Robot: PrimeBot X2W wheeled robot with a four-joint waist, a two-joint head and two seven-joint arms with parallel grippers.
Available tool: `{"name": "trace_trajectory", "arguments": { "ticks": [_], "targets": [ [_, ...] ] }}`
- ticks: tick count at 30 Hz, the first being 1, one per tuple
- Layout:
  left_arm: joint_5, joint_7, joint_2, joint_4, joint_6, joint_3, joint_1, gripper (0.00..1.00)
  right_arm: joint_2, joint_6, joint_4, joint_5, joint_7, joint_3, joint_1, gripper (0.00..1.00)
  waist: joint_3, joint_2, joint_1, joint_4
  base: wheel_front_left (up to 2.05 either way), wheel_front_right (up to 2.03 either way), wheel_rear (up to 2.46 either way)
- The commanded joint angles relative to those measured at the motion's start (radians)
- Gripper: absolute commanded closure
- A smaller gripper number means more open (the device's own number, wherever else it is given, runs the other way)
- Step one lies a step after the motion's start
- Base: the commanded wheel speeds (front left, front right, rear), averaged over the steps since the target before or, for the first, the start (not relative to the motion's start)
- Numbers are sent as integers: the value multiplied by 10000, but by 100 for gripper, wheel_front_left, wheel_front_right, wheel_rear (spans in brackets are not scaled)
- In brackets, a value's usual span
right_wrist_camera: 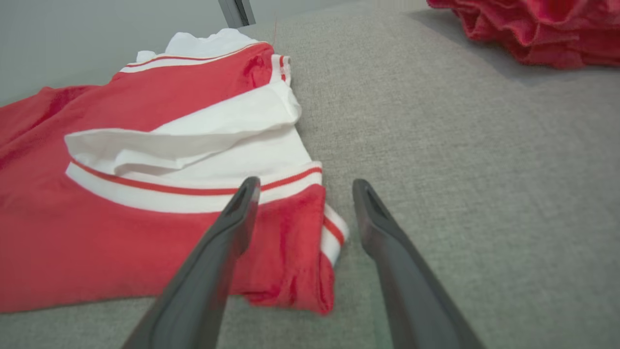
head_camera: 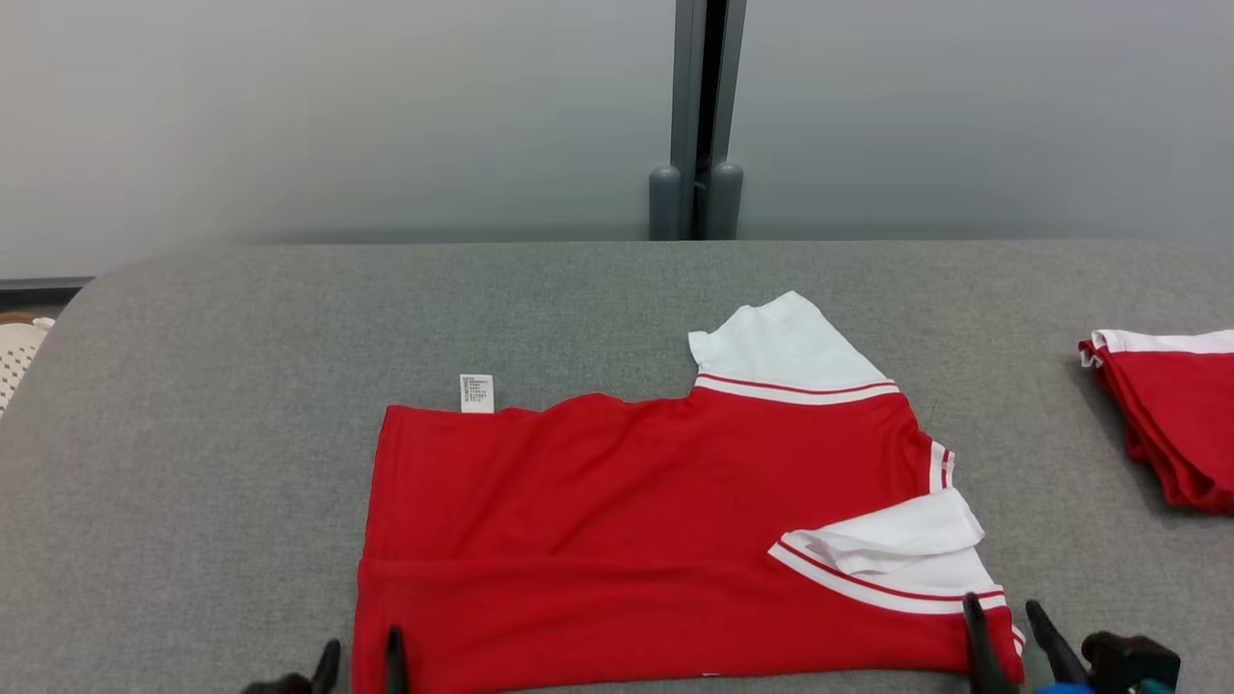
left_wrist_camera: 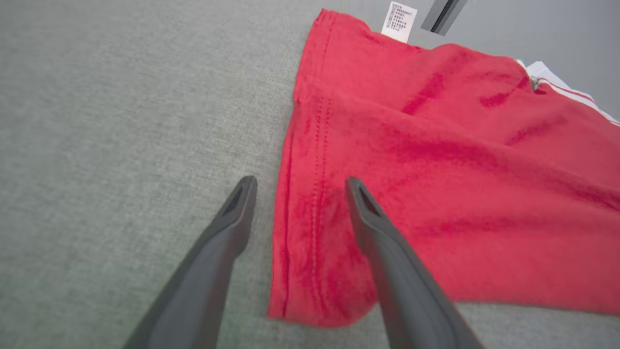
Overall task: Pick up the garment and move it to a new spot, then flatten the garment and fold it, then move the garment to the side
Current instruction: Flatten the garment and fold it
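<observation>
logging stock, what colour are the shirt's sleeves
White sleeves with a thin red stripe; best in right wrist view.

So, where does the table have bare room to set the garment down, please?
Widest: left of the garment, out to the table edge. Also the far strip by the wall. Tight between garment and red pile; crowded by the right gripper.
</observation>
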State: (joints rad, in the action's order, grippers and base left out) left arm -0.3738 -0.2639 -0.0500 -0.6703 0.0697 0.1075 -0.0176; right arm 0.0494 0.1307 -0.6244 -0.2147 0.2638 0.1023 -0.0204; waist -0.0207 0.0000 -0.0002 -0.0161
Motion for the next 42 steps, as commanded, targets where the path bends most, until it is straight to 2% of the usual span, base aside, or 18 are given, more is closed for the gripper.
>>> {"name": "trace_trajectory", "arguments": {
  "ticks": [1,4,7,14,20,24,32,42],
  "targets": [
    [51,-3,-15,375,-93,-169,422,0,28,0,214,151,5,58,-365,0,-278,0,2,93,0,0,0],
    [197,-3,-11,867,-85,-515,1202,0,27,0,498,354,5,186,-1024,0,-912,0,2,161,0,0,0],
    [445,-3,-163,738,25,-645,2164,0,27,0,570,623,5,182,-1684,0,-1439,0,2,170,0,0,0],
    [640,283,-795,-976,367,-384,4839,0,30,0,254,1027,7,-305,-3241,0,-2491,0,2,24,0,0,0],
    [632,440,-1132,-2338,514,-91,6233,0,139,0,-38,1167,5,-756,-4319,0,-3170,0,2,-199,0,0,0],
    [568,435,-1139,-3092,567,179,6605,0,377,0,-205,1297,-41,-947,-4942,0,-3457,0,2,-261,0,0,0],
    [392,198,-666,-3705,650,981,6896,0,851,0,-422,1415,-302,-1192,-6023,0,-3741,0,2,-26,0,0,0],
    [-220,45,-632,-3456,647,2137,6813,0,724,-2,-925,1394,-182,-1444,-6248,0,-3464,0,2,209,0,0,0]
  ]
}}
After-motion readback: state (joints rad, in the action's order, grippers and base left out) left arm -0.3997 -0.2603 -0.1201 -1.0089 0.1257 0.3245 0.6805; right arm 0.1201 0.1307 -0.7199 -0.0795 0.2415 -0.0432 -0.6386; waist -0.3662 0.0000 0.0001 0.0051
